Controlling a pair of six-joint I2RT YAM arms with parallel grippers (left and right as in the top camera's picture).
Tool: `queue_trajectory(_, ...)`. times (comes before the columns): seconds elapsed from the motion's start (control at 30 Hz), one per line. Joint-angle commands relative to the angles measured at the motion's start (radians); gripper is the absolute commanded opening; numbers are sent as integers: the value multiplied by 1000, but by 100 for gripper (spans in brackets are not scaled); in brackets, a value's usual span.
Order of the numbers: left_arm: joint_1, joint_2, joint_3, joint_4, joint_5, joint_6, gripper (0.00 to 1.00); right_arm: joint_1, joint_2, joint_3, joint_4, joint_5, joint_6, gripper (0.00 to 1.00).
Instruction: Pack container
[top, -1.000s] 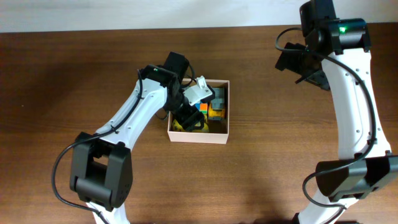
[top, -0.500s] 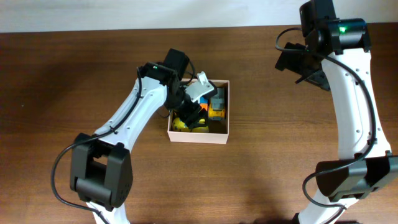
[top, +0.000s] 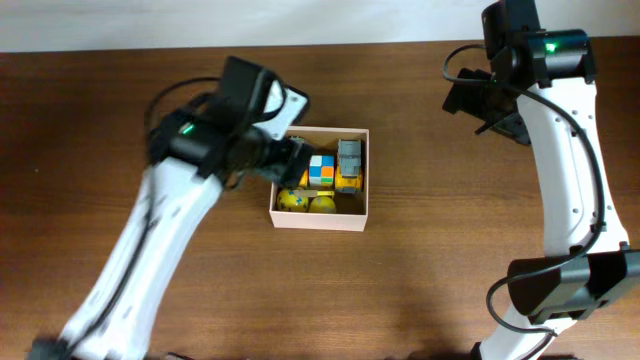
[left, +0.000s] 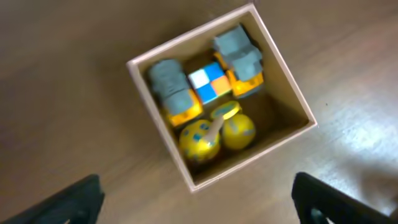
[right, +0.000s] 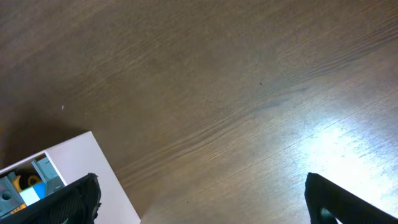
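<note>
Left gripper hovers wide and empty above the filled container — right gripper likewise, upper right — packing seemingly done, retreat next

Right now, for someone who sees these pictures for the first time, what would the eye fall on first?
The square white cardboard box with a tan inside, near the middle of the dark wooden table, stands out. It holds two yellow balls and a blue, white and orange cube between two grey-and-orange toy vehicles. The blurred white left arm reaches from the lower left to the box's left side.
</note>
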Motion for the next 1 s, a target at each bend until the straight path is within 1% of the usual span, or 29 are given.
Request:
queue_trajectory(0.0, -2, -103, 19, -69, -127, -52, 99, -6, -7, 6, 0, 2, 11, 99)
queue_trajectory(0.17, -2, -168, 19, -196, -155, -53, 99, -6, -7, 6, 0, 2, 11, 99)
queue_trajectory(0.33, -3, -183, 19, -279, -154, -52, 99, -6, -7, 6, 0, 2, 11, 99)
queue_trajectory(0.67, -3, -183, 17, -285, -155, -51, 99, -6, -7, 6, 0, 2, 11, 99)
queue_trajectory(0.77, -3, -183, 17, -329, -155, -52, 99, -6, -7, 6, 0, 2, 11, 99)
queue_trajectory(0.83, -3, -183, 17, -332, -151, -52, 99, -6, -7, 6, 0, 2, 11, 99)
queue_trajectory(0.9, -2, -187, 17, -316, -189, -36, 99, -6, -7, 6, 0, 2, 11, 99)
queue_trajectory(0.97, 1, -207, 11, -252, -237, -21, 99, -6, -7, 6, 0, 2, 11, 99)
